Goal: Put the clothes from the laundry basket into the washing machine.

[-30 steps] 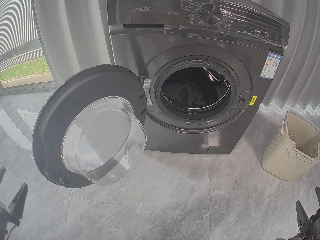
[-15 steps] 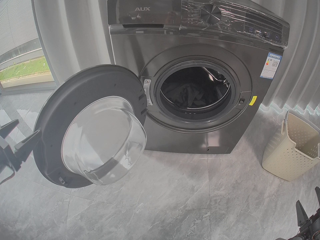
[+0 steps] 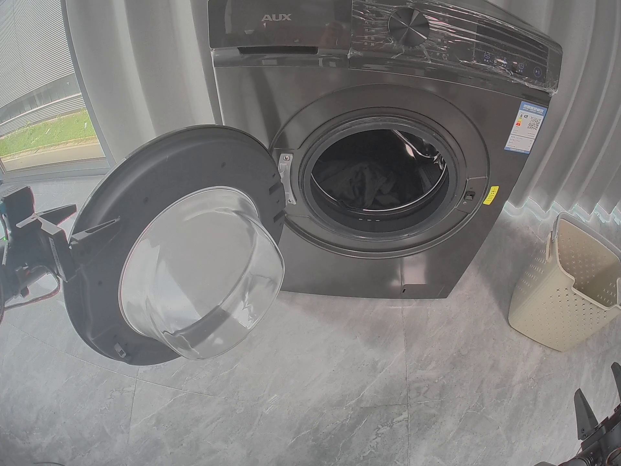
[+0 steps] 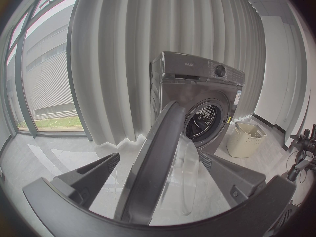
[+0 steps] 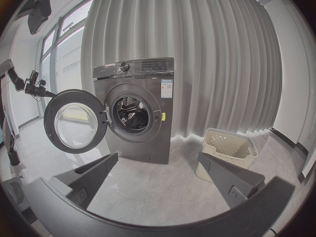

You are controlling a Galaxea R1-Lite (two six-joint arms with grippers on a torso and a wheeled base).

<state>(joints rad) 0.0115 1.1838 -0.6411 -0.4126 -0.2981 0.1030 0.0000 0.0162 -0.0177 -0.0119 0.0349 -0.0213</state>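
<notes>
Grey marbled floor tiles (image 3: 336, 383) run up to a pleated white curtain (image 3: 142, 53) along the back wall. Dark clothes (image 3: 365, 186) lie heaped inside the drum of the washing machine (image 3: 414, 279), seen through its round opening. The machine's door (image 3: 174, 163) stands swung wide to the robot's left, its clear bowl-shaped glass (image 3: 200, 273) bulging toward the head camera. The left jaws are spread wide at the door's outer rim, on the side away from the hinge. In the left wrist view one finger (image 4: 89, 173) sits on each side of the door's edge. Whether either touches the rim cannot be told, and they clamp nothing. The laundry basket (image 3: 569, 292), cream and perforated, stands upright on the floor to the right of the machine, near it but apart. The right jaws hang low at the near right, well apart from the basket, fingers (image 5: 230, 178) spread and empty. A window (image 3: 39, 98) at the far left looks onto grass and a building.
</notes>
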